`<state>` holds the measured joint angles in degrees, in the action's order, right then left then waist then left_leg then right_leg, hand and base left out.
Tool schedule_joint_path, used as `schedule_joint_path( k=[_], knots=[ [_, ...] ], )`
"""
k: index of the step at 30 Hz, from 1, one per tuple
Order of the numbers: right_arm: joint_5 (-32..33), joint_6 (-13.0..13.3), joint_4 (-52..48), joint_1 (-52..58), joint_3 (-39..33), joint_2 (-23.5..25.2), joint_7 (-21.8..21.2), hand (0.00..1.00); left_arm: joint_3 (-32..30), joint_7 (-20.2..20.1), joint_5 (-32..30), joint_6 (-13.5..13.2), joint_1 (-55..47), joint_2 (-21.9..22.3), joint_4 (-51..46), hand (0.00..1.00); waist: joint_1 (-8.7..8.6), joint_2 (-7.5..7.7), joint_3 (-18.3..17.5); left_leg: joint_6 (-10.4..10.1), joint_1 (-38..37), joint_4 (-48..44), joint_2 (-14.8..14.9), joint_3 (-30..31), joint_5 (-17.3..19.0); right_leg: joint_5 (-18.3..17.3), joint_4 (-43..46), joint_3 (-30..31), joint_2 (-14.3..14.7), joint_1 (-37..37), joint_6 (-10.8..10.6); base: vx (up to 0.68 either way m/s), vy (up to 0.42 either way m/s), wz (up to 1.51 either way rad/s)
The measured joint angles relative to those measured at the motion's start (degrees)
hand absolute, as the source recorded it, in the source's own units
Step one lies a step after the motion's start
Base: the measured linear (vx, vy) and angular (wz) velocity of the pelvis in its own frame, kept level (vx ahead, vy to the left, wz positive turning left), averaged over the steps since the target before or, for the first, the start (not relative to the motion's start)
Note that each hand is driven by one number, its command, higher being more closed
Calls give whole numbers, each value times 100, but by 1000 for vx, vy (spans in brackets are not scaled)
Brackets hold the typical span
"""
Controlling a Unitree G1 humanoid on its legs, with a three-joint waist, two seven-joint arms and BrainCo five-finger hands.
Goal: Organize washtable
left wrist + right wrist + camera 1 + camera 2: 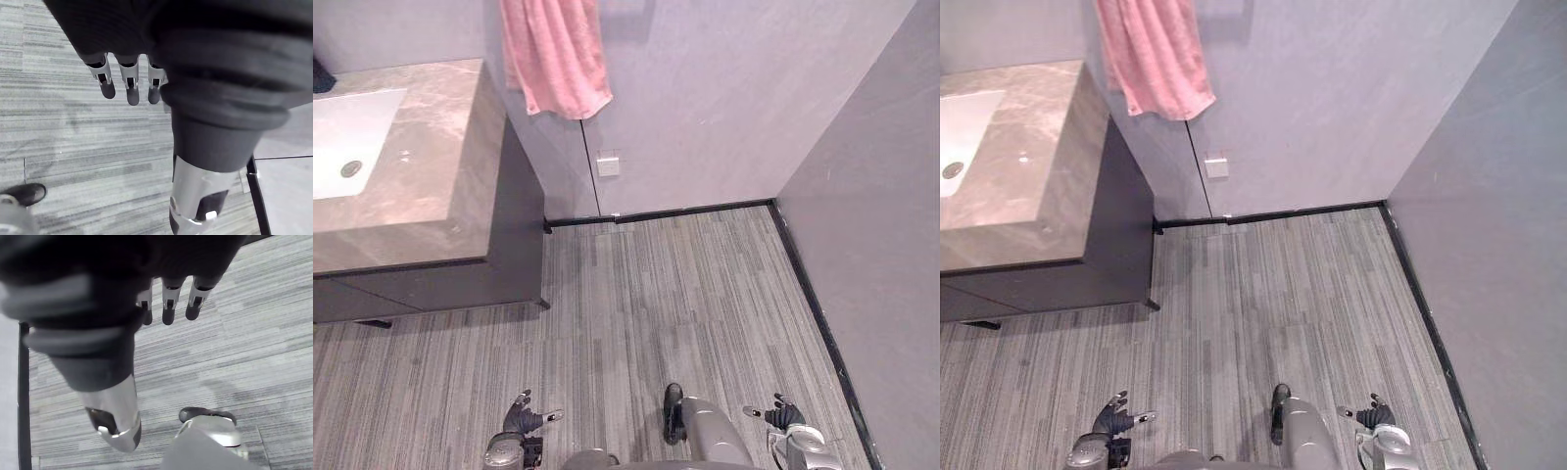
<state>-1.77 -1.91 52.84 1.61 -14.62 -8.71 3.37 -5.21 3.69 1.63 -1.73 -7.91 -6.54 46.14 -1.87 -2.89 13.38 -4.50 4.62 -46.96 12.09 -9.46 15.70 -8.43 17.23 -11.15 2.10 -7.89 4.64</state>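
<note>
Though eye views show the washtable [431,147], wrist views show left hand [522,419] and right hand [785,415] fingers [132,93] released.

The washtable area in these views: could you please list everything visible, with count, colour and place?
washtable: one, brown marble top on a dark cabinet, at left
sink: one, white, set in the top
dark object: one, far edge of the top, cut off
towel: one, pink, hanging on the wall
wall plate: one, white, below the towel
floor: grey, striped
skirting: black, along the walls
left robot hand: open, empty, low over the floor
right robot hand: open, empty, low over the floor
</note>
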Motion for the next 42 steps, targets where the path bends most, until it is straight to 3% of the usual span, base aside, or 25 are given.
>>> schedule_joint_path(
  k=[1, 4, 9, 11, 13, 15, 17, 19, 20, 21, 23, 24, 27, 28, 29, 32, 34, 35, 36, 37, 39, 42],
  knots=[
    [75, 13, -154, 36, 7, 75, 19, 0, 0, 1, 28, 16, 5, 57, -65, 0, 105, 21, 12, 10, 227, -599, 260, -90, 6, -65, -101, 33, 69, 303, 93, 284, -142, -21],
    [145, 33, -447, -1, 0, 141, 26, 0, 1, 1, 126, 16, 36, 194, -354, 0, 233, 95, 37, 13, 823, -761, 391, -218, 10, -140, -396, 215, 54, 737, 132, 283, -110, -26],
    [164, 21, -450, -17, -71, 204, 38, 0, 0, 9, 322, 21, 120, 341, -366, 0, 296, 227, 72, -42, 1280, 1564, -114, -503, -38, -211, -907, 322, -258, 1341, -90, 275, 57, -9],
    [167, 17, -348, 26, -74, 208, 48, 0, 9, 10, 333, 21, 130, 377, -323, 0, 304, 148, 0, 105, 1270, 2533, -292, -483, -445, -350, -996, 343, -295, 1507, -330, 311, 189, -6],
    [165, 11, -227, 49, -74, 196, 48, 0, 4, 18, 333, 24, 121, 369, -205, 0, 373, 89, -93, 348, 1216, 2711, -352, -448, -1012, -556, -942, 487, -328, 1616, -545, 355, 265, -33],
    [161, 7, -114, 95, -67, 240, 40, 0, 7, 27, 333, 28, 124, 352, -90, 0, 452, 203, -188, 488, 1096, 2584, -542, -596, -902, -751, -558, 672, -608, 1551, -793, 370, 290, -30],
    [136, 3, 15, 119, -67, 302, 37, 0, 38, 28, 332, 29, 134, 337, -9, 0, 436, 330, -255, 597, 720, 2656, -779, -747, -609, -764, 1206, 836, -893, 943, -1017, 424, 312, -8],
    [114, 2, 35, 143, -37, 381, 31, 0, 62, 41, 331, 32, 114, 241, 8, 0, 396, 396, -297, 731, 378, 2666, -906, -779, -446, -500, 2540, 995, -1089, 486, -1433, 364, 191, 8],
    [111, -1, 34, 200, 3, 419, 18, 0, 59, 58, 332, 29, 144, 166, 7, 0, 404, 407, -310, 770, 166, 2704, -942, -769, -352, -496, 3143, 1007, -1118, 236, -1450, 348, 144, 14],
    [111, -1, 32, 200, 2, 442, 21, 0, 58, 67, 332, 30, 163, 155, 7, 0, 421, 411, -313, 797, 64, 2747, -948, -766, -325, -505, 3364, 986, -1124, 103, -1428, 327, 91, 5],
    [111, 21, 0, 197, 3, 502, 19, 0, -7, 147, 332, 31, 197, 97, 3, 0, 409, 402, -310, 810, -395, 3060, -995, -625, -196, -702, 3747, 729, -1083, -390, -1084, 328, 24, 15],
    [108, 17, 7, 221, 4, 498, 20, 0, -11, 160, 331, 32, 213, 95, 14, 0, 398, 380, -297, 790, -669, 3227, -992, -591, -169, -797, 3457, 623, -999, -530, -926, 285, -23, 23],
    [108, 18, 17, 225, -5, 475, 20, 0, -80, 157, 329, 31, 228, 142, 84, 0, 251, 324, -266, 720, -1039, 3466, -943, -351, -134, -801, 2202, 482, -748, -733, -826, 282, -79, 51],
    [101, 17, 27, 274, -6, 480, 21, 0, -177, 153, 328, 28, 241, 117, 157, 0, 239, 351, -286, 579, -1085, 3515, -956, -266, -92, -474, 1278, 506, -618, -742, -715, 353, -152, 68],
    [90, 16, 76, 374, -11, 500, 21, 0, -195, 139, 324, 28, 246, 123, 192, 0, 242, 558, -340, 404, -1178, 3505, -1050, -110, 21, 310, 762, 545, -632, -736, -448, 375, -168, 61],
    [61, -56, 200, 365, -76, 426, 27, 0, -218, 133, 278, 39, 177, 404, 313, 0, 268, 269, -430, 248, -1229, 3266, -698, 7, 21, 138, 523, 270, -448, -411, -351, 316, -150, 34],
    [62, -62, 167, 323, -69, 455, 28, 0, -230, 125, 263, 41, 200, 490, 307, 0, 251, 210, -407, 175, -853, 2482, -511, 7, 39, 132, 278, 150, -378, -237, -322, 312, -194, 39],
    [67, -71, 69, 362, -62, 465, 31, 0, -414, 122, 253, 48, 253, 624, 274, 0, 278, 138, -344, -51, -191, 942, -130, -17, -83, 148, -122, 15, -219, 230, -248, 267, -146, 30],
    [71, -71, -18, 387, -19, 505, 38, 0, -447, 124, 249, 54, 204, 626, 268, 0, 321, 163, -327, -49, 33, 186, 121, -111, -50, 104, -265, -2, -129, 539, -166, 304, -119, 19],
    [72, -64, -54, 381, -2, 519, 38, 0, -456, 123, 249, 55, 171, 603, 242, 0, 336, 164, -327, -37, 100, 8, 221, -177, -44, 89, -308, -3, -109, 673, -148, 265, -63, -12],
    [123, -60, -188, 371, -6, 570, 38, 0, -451, 125, 247, 62, 182, 594, 224, 0, 428, 242, -291, 15, 273, 134, 325, -294, -12, 74, -465, 58, -123, 899, -136, 172, -11, -19],
    [129, -66, -252, 255, -12, 603, 39, 0, -452, 128, 249, 64, 231, 635, 166, 0, 442, 235, -289, 37, 460, 1518, 165, -260, -52, 61, -501, 246, -283, 964, -275, 158, 125, -28]
  ],
)
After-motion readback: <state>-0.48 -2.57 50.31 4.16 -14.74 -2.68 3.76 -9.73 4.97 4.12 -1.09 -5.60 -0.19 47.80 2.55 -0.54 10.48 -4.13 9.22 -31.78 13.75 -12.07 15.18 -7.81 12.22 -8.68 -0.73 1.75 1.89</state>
